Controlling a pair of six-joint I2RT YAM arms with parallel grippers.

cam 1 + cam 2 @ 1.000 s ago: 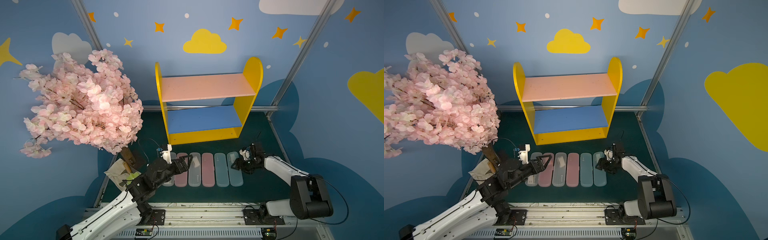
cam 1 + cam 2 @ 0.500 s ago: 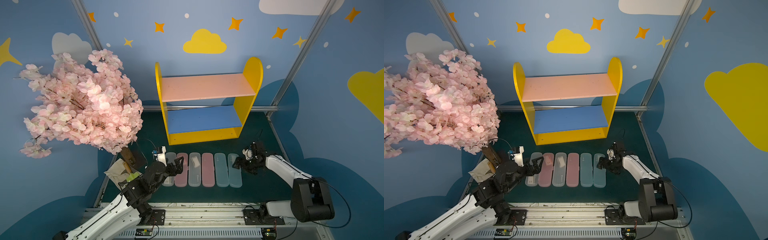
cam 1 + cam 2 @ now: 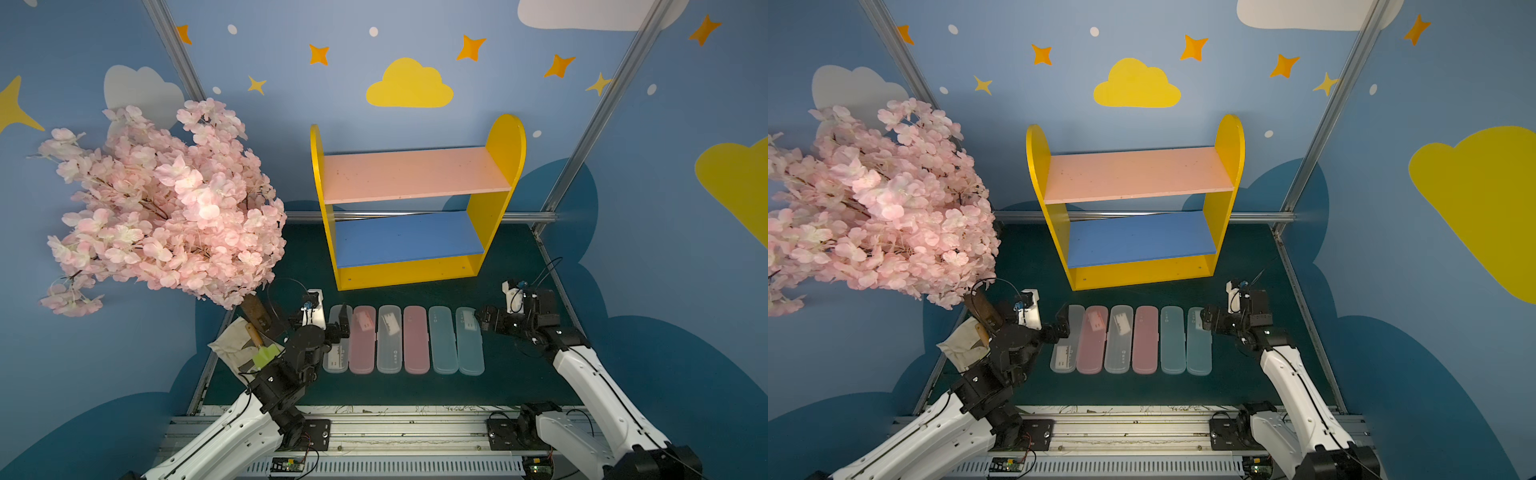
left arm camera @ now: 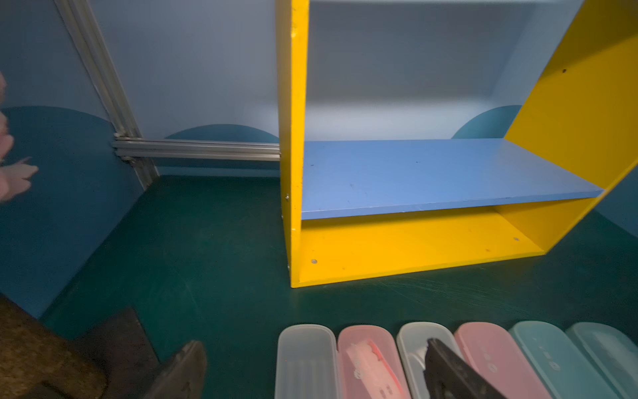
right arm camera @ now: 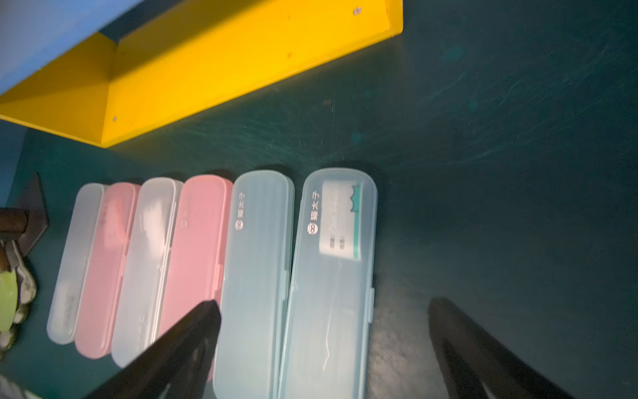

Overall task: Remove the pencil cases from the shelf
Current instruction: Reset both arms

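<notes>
**Cases off shelf, both grippers wide**

Six cases (image 3: 416, 345) lie in a row on the mat (image 3: 515, 374), clear of the shelf (image 3: 415, 174). The right gripper (image 5: 324, 304) gapes wide, holding nothing, with the teal cases just ahead. The left gripper (image 4: 312, 345) gapes wide by the white end case.

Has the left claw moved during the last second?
Yes. The left gripper has drawn back sideways across the row, from over the neighbouring pink case to over the frosted white end case.

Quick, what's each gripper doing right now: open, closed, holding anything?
Left gripper: open, holding nothing.
Right gripper: open, holding nothing.
</notes>
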